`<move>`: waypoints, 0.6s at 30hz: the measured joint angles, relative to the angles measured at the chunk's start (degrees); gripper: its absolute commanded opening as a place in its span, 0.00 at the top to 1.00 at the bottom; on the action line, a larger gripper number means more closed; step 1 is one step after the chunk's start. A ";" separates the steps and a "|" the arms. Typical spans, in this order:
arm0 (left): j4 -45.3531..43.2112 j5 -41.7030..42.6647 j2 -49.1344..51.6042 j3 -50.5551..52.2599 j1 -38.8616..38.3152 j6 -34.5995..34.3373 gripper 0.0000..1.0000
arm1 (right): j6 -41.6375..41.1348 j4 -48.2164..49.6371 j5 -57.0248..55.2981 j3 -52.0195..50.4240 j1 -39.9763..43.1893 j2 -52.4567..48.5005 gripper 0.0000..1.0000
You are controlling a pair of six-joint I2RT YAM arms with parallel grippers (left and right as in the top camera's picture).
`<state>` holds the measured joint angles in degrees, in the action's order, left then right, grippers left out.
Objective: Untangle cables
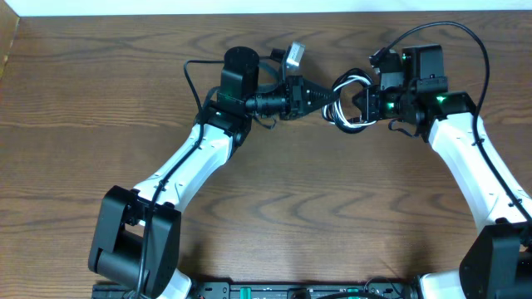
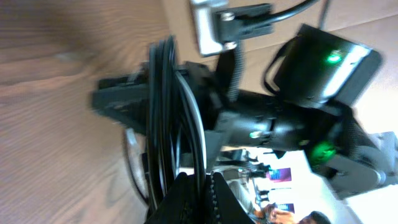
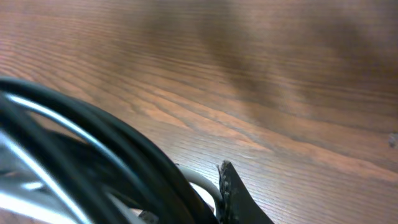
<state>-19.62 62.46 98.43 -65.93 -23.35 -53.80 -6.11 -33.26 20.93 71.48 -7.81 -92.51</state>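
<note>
The cables [image 1: 345,106] are a tangled bundle of thin black and white loops, held above the table between my two grippers. My left gripper [image 1: 322,94] is shut on a black strand at the bundle's left side. In the left wrist view its fingers [image 2: 200,194] pinch that strand, and the black loops [image 2: 166,106] rise above them. My right gripper [image 1: 362,101] grips the bundle's right side. The right wrist view shows one finger [image 3: 233,200] pressed against a white cable [image 3: 200,184], with black cables [image 3: 106,149] hiding the other finger. A silver camera is mounted on the left gripper.
The wooden table [image 1: 274,208] lies under both arms. A pale strip runs along the table's far edge [image 1: 249,7]. The thick black robot cords [image 1: 189,79] loop over the right arm [image 1: 465,37] and beside the left arm.
</note>
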 measured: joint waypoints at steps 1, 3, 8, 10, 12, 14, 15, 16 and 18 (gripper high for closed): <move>1.88 -0.74 0.00 0.00 0.00 1.46 0.93 | 0.00 -0.39 -0.13 -0.02 0.22 0.00 0.99; 6.58 -2.60 -0.04 -0.02 0.00 4.66 0.92 | 0.02 -0.98 -0.22 -0.04 0.63 -0.02 0.99; 17.42 -8.09 -0.20 -0.04 -0.02 12.26 0.92 | 0.07 -2.14 0.22 -0.09 1.11 -0.02 0.99; 22.05 -10.84 -0.22 -0.15 -0.11 15.56 0.92 | 0.09 -2.29 0.68 -0.11 1.16 -0.02 0.99; 27.17 -14.43 -0.28 -0.22 -0.24 19.02 0.93 | 0.09 -2.45 1.40 -0.11 1.16 -0.02 0.99; 31.47 -18.01 -0.31 -0.24 -0.52 22.08 0.92 | 0.11 -2.73 2.03 -0.13 1.16 -0.02 0.99; 33.18 -19.58 -0.42 -0.22 -0.57 23.04 0.92 | 0.07 -2.71 1.75 -0.13 1.20 -0.02 0.99; 35.12 -21.84 -0.42 -0.22 -0.50 24.11 0.92 | 0.04 -2.69 1.33 -0.13 1.44 -0.02 0.99; 38.03 -25.99 -0.46 -0.17 -0.28 25.73 0.93 | 0.02 -2.69 0.92 -0.13 2.29 -0.02 0.99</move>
<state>18.41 36.47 97.97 -66.11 -23.64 -28.08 -6.09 -35.94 21.85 71.35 -5.52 -92.53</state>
